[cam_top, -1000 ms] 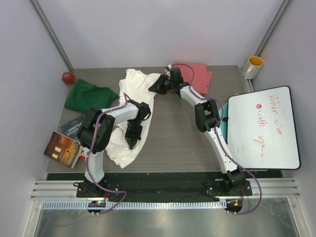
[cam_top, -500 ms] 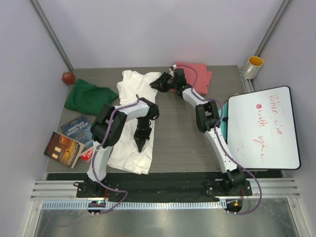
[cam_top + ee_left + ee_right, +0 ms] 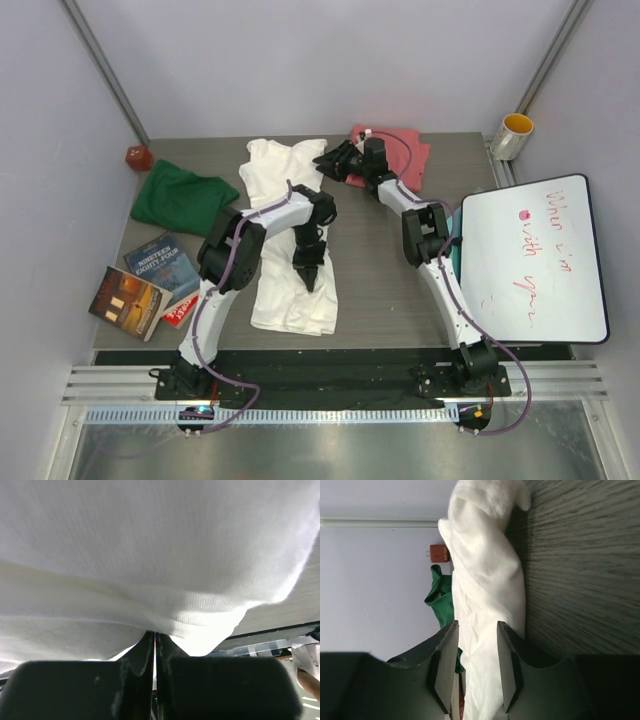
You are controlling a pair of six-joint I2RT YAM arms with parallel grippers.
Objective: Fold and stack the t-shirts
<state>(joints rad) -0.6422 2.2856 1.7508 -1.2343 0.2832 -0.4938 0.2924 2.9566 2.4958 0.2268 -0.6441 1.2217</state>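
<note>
White t-shirt [image 3: 283, 300] spread lengthwise left of table [image 3: 380, 290] centre, reaching from far edge almost to near edge. Left gripper [image 3: 309, 276] over its near half, jaws closed, pinching fold of white cloth. Right gripper [image 3: 332, 160] near far edge, just beside shirt's far right corner, jaws parted, holding nothing. Coral-pink t-shirt [image 3: 408, 155] at far edge, right of centre. Dark green t-shirt [image 3: 180, 195] near far-left corner.

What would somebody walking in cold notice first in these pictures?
A long white t-shirt lies down the middle of the table, its cloth pinched in the shut left tool. The right tool hangs open by the shirt's far end, beside a coral-pink t-shirt. A dark green t-shirt lies crumpled at far left, and a whiteboard with red writing sits at the right edge.
</note>
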